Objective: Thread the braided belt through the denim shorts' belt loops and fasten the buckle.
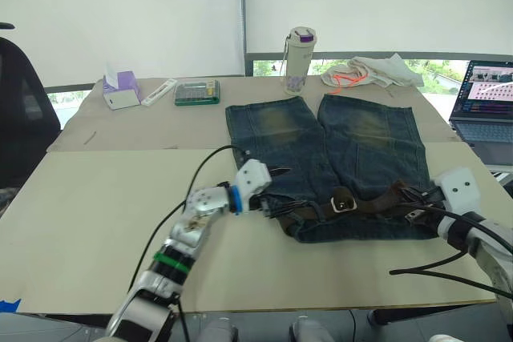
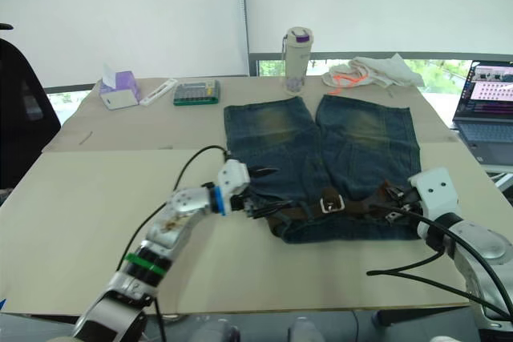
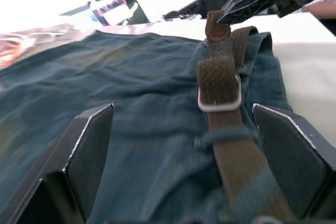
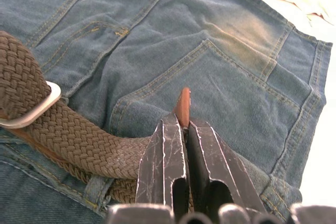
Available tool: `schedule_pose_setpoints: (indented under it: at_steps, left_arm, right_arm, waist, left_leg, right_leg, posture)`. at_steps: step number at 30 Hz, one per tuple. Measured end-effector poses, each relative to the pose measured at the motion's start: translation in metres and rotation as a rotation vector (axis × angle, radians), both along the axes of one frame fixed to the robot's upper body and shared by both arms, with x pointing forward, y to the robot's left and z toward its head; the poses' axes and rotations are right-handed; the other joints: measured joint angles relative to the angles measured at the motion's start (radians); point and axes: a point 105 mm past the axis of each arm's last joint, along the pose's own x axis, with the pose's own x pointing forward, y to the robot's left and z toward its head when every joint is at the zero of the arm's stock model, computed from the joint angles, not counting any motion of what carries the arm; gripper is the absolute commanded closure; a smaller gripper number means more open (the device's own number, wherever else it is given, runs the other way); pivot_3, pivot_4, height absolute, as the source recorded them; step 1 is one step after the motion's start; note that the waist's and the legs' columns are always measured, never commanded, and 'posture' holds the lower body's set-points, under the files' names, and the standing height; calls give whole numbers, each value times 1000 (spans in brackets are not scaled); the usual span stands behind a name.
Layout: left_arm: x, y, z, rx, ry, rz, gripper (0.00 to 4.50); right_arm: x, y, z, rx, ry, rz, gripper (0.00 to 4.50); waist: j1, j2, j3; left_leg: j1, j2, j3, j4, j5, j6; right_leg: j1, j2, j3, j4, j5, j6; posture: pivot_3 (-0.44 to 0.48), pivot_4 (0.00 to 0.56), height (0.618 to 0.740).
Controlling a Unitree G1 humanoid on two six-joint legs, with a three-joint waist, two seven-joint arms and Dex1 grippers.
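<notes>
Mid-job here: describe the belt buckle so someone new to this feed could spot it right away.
Start at the denim shorts spread on the table, legs pointing away from the robot. Along their waistband, nearest the robot, lies the braided belt. Near the waistband's middle sits the buckle: a small silver rectangular frame, the only shiny metal on that dark brown strap.

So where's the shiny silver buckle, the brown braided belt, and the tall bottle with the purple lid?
silver rectangular buckle (image 3: 219, 94): left wrist view, on its frame.
dark brown braided belt (image 4: 79, 141): right wrist view, on the woven strap.
tall bottle with purple lid (image 1: 300, 60): left eye view, on its body.
</notes>
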Motion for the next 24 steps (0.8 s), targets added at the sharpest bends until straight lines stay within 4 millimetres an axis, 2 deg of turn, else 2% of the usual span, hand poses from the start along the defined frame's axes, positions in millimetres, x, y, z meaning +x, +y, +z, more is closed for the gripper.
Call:
schedule_pose_setpoints:
  at_steps: [4, 8, 12, 14, 16, 20, 23, 24]
  left_arm:
    - [1, 3, -27, 184, -7, -32, 37]
    - [2, 14, -28, 244, -31, -51, 37]
    - [9, 40, -28, 327, -55, -18, 37]
    - [16, 56, -35, 366, -25, 34, 37]
    - [17, 61, -37, 374, -19, 45, 37]
    - [15, 63, -39, 385, -16, 41, 37]
    - [13, 64, -42, 383, -8, 42, 37]
    - [12, 64, -42, 381, -7, 42, 37]
  right_arm:
    - [-5, 0, -4, 7, 27, -10, 4500]
    - [-8, 2, -4, 25, 31, -10, 4500]
    - [-10, 5, -3, 85, 39, -12, 4500]
    - [-10, 5, -2, 100, 39, -13, 4500]
    - [-11, 3, -3, 114, 49, -23, 4500]
    - [-13, -10, -1, 133, 52, -59, 4500]
    - [-16, -28, -6, 118, 80, -112, 4500]
    - [-19, -40, -10, 86, 95, -147, 4500]
  waist:
    - [-7, 0, 0]
    - [-6, -1, 0]
    - [-9, 0, -1]
    - [-8, 1, -1]
    - [-5, 2, -2]
    - [-4, 3, -3]
    - [-2, 3, -3]
    - [-1, 3, -3]
  left_leg:
    - [0, 1, 0, 0, 0, 0]
    - [1, 1, 0, 0, 0, 0]
    - [2, 2, 0, 0, 0, 0]
    - [2, 2, 0, 0, 0, 0]
    - [1, 2, 0, 0, 0, 0]
    - [1, 1, 0, 0, 0, 0]
    - [2, 1, 0, 0, 0, 0]
    - [1, 1, 1, 0, 0, 0]
  right_leg:
    - [0, 1, 0, 1, 0, 0]
    - [0, 1, 0, 1, 0, 0]
    - [0, 1, 0, 3, 0, 0]
    - [0, 1, 0, 3, 0, 0]
    - [0, 1, 0, 3, 0, 0]
    - [0, 0, 0, 3, 0, 0]
    - [0, 0, 0, 3, 0, 0]
    - [0, 0, 0, 3, 0, 0]
  posture:
    - [0, 150, 740]
    - [0, 150, 740]
    - [0, 150, 740]
    - [0, 150, 740]
    - [0, 150, 740]
    - [0, 150, 740]
    - [0, 150, 740]
    - [0, 150, 740]
